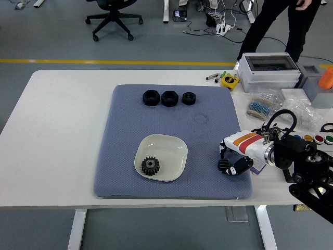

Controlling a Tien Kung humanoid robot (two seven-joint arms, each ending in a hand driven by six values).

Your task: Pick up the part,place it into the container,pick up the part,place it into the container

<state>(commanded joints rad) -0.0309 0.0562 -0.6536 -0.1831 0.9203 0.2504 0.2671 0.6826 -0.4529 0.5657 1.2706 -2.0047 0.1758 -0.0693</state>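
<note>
Head view: right hand (232, 159) low over mat (156, 114) near-right corner, fingers curled around small gear (225, 166), gear resting on mat. Bowl (174, 148) at mat centre-near holds large gear (151, 165). Three nuts (169, 98) on far mat.

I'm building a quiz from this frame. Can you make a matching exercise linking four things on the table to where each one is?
Things:
1. large gear
2. small gear
3. three black nuts
4. yellow tape measure

Places:
A. in a row at the mat's far edge
B. in the white dish
C. on the bare table beyond the mat
D. at the right hand

Pairs: 1-B, 2-D, 3-A, 4-C
</note>
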